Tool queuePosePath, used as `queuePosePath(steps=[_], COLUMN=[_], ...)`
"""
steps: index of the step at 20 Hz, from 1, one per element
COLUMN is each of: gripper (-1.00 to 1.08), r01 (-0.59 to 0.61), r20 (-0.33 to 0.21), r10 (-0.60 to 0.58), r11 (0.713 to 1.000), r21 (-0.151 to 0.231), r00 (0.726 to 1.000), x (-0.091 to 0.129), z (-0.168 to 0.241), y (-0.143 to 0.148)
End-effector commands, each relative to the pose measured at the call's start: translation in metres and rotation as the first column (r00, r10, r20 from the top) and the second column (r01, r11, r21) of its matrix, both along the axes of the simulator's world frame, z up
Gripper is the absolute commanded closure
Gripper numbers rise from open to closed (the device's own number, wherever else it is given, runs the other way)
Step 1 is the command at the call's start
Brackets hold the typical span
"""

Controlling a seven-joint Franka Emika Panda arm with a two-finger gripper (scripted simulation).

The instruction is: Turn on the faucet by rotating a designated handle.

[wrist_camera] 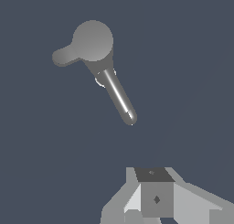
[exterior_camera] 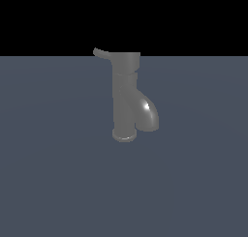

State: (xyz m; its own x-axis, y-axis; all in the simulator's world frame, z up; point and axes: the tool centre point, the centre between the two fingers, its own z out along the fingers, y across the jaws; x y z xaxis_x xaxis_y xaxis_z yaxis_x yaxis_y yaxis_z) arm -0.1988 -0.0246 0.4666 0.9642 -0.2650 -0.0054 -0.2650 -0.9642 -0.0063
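The faucet (exterior_camera: 125,96) is a grey upright cylinder on a round base flange, with a thick glossy spout (exterior_camera: 147,112) curving down toward the exterior view's right. The handle (exterior_camera: 100,52) is a thin short lever projecting from the wide top cap toward the exterior view's left. In the wrist view I look down on the cap (wrist_camera: 93,40), with the handle (wrist_camera: 64,57) and the spout (wrist_camera: 119,97) projecting from it. My gripper (wrist_camera: 153,173) shows only in the wrist view. It is well apart from the faucet, holds nothing, and its fingers appear together with no gap.
The faucet stands on a flat blue-grey surface (exterior_camera: 58,183) that fills both views. Beyond its far edge the exterior view is black. No other objects show.
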Motion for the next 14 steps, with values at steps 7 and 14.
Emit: queuePosePath(steps=[7, 14], gripper=[1.08, 1.08], r01=[0.187, 0.335], r20=[0.002, 0.007], r10=[-0.187, -0.335], r11=[0.982, 0.942], r21=[-0.017, -0.026], r00=[0.982, 0.942], x=[0.044, 0.079], z=[-0.015, -0.032], y=[0.011, 0.022])
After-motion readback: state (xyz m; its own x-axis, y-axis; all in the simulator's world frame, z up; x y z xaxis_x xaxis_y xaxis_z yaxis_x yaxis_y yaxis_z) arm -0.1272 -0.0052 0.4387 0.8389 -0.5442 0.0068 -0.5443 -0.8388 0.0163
